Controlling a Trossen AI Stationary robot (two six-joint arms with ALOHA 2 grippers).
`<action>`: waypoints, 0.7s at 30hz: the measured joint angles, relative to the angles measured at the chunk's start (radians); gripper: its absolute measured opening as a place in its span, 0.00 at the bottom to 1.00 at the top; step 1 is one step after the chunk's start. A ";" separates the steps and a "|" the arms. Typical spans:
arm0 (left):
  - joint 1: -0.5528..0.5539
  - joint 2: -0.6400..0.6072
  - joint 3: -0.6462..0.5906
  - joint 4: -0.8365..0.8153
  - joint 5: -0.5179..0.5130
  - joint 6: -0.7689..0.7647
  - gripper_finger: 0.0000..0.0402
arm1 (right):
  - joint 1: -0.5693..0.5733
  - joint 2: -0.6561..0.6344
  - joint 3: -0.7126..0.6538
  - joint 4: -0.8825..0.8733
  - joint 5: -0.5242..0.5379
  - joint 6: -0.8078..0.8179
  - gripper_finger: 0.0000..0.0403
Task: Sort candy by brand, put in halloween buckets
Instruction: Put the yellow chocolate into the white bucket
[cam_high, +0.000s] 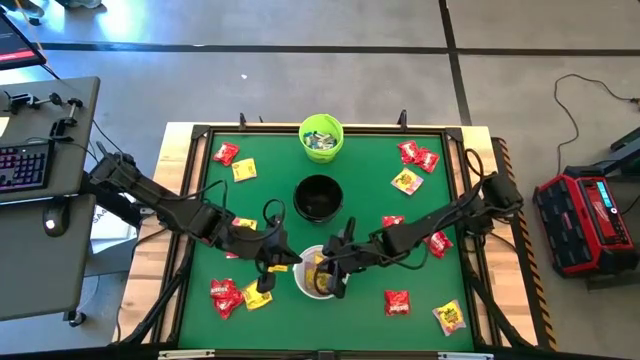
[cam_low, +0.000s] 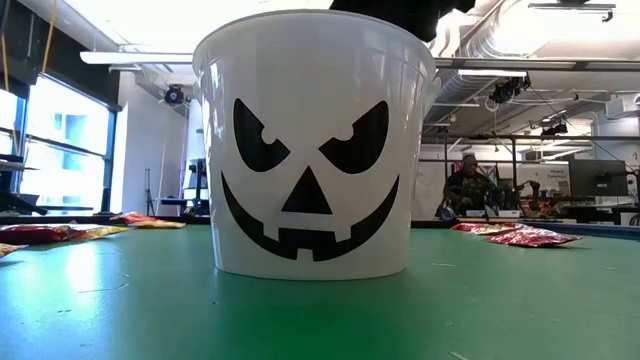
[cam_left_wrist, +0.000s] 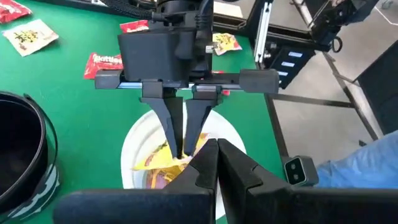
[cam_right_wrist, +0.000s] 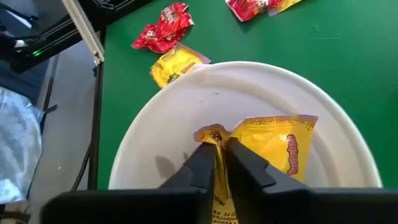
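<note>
Three buckets: green (cam_high: 321, 137), black (cam_high: 318, 197), white (cam_high: 305, 282); two arms.

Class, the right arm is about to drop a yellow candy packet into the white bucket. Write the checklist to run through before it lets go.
1. Right gripper pinches the shiny yellow candy packet: ok.
2. Packet is over the round white plastic bucket: ok.
3. Bucket stands upright on the green table: ok.
4. Left gripper shut, beside the bucket: ok.
5. Candy already in the bucket is the same brand: cannot tell.
</note>
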 joint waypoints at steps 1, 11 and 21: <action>0.000 0.000 0.000 -0.001 0.000 0.000 0.00 | 0.000 0.000 0.000 0.002 -0.002 -0.009 0.12; -0.003 0.000 0.000 -0.020 -0.027 0.026 0.00 | 0.021 -0.023 0.000 0.003 0.000 0.003 0.38; 0.008 0.000 0.000 -0.124 -0.025 -0.068 0.00 | 0.070 -0.216 0.000 -0.167 0.302 -0.022 0.06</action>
